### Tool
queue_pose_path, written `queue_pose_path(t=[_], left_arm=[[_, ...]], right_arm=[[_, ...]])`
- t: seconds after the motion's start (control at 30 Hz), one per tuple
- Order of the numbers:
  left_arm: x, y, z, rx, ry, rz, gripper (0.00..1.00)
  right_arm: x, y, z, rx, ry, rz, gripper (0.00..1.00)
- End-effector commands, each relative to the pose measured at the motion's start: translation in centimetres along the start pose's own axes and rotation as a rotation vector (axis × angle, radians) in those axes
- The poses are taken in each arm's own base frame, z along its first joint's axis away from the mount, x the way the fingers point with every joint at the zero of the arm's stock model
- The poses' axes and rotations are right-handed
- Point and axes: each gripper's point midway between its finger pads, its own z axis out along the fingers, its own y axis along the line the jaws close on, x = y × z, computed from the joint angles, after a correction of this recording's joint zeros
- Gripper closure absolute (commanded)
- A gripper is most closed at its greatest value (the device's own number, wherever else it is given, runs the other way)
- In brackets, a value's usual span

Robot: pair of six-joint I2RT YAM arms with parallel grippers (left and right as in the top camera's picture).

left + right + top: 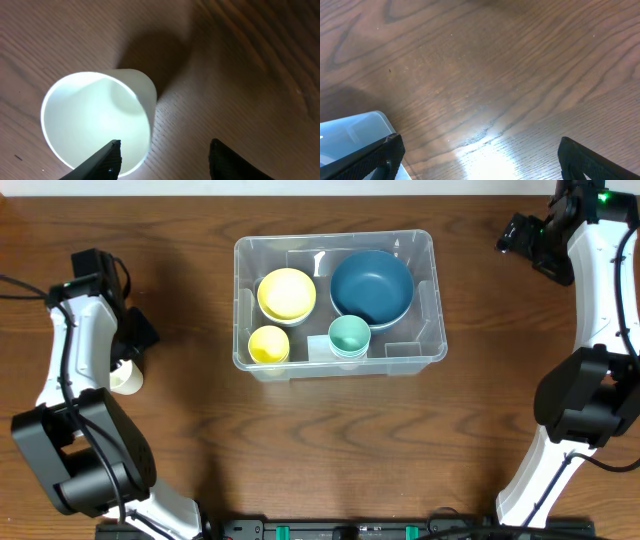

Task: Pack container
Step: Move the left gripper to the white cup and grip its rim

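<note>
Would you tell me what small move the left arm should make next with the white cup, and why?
Probably lower the left gripper a little and close on the white cup's wall. Its jaws stand open, one finger over the cup's mouth and the other outside it, so the wall lies between them, ungripped. The cup is not yet in the container.

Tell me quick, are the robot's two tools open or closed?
Left tool: open, jaws astride the white cup's rim, not gripping.
Right tool: open, holding nothing.
</note>
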Motion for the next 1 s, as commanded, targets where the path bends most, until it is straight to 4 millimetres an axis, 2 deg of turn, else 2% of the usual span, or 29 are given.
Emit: queue_pose_path(t=[0.0, 0.27, 0.33, 0.4, 0.43, 0.53, 0.57, 0.7, 0.83, 0.97], left_arm=[[-0.3, 0.0, 0.5, -0.001, 0.0, -0.02, 0.43], [0.2, -0.3, 3.0, -0.024, 0.05, -0.011, 0.43], [0.5, -0.3, 3.8, -0.033, 0.071, -0.007, 0.33], [0.8, -0.3, 4.4, -0.042, 0.091, -0.003, 0.27], [0.9, -0.3, 4.7, -0.045, 0.1, -0.002, 0.3], [1.1, -0.3, 4.9, -0.05, 0.111, 0.0, 0.63], [1.2, -0.3, 4.9, -0.048, 0.113, 0.0, 0.7], [1.7, -1.0, 4.9, -0.005, 0.141, -0.001, 0.87], [2.3, -2.0, 4.4, 0.056, 0.172, -0.004, 0.9], [2.3, -2.8, 2.5, 0.121, 0.156, -0.003, 0.9]], right_arm=[[-0.1, 0.3, -0.2, -0.007, -0.005, 0.009, 0.01], [-0.1, 0.3, -0.2, -0.007, -0.005, 0.009, 0.01], [-0.1, 0.2, -0.2, -0.007, -0.005, 0.009, 0.01], [-0.1, 0.3, -0.2, -0.007, -0.005, 0.009, 0.01], [-0.1, 0.3, -0.2, -0.007, -0.005, 0.009, 0.01], [-0.1, 0.2, -0.2, -0.007, -0.005, 0.009, 0.01], [-0.1, 0.2, -0.2, -0.007, -0.005, 0.009, 0.01], [-0.1, 0.2, -0.2, -0.007, -0.005, 0.009, 0.01], [-0.1, 0.3, -0.2, -0.007, -0.005, 0.009, 0.01], [-0.1, 0.3, -0.2, -0.007, -0.005, 0.009, 0.01]])
